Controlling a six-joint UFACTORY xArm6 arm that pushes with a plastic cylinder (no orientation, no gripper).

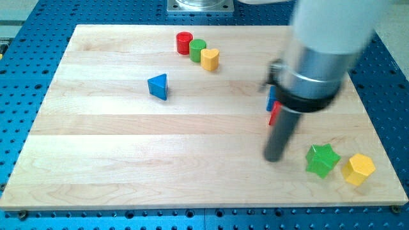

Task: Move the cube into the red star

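Your tool here is a straight dark rod with nothing to clench or release; it grasps nothing and can only push; my tip (274, 157) rests on the pale wooden counter (128, 160), toward the view's right and below the middle.

The relation that matters is up and down along the rod; a small blue block (271, 97), which you can take for the cube though its shape is mostly hidden, shows as a sliver at the rod's left edge, just under the grey collar; directly below it and seemingly touching it sits a sliver of a red block (274, 114), probably the red star, also mostly hidden; both lie toward the view's top from my tip, close beside the rod's line.

So the blue block appears already against the red one; you cannot confirm true contact because the arm covers the joint.

Elsewhere, well apart: a blue triangular block (158, 85) at the view's left; a red cylinder (184, 42), a green cylinder (197, 48) and a yellow heart-like block (209, 58) clustered near the top; a green star (321, 159) and a yellow hexagonal block (358, 168) just right of my tip.
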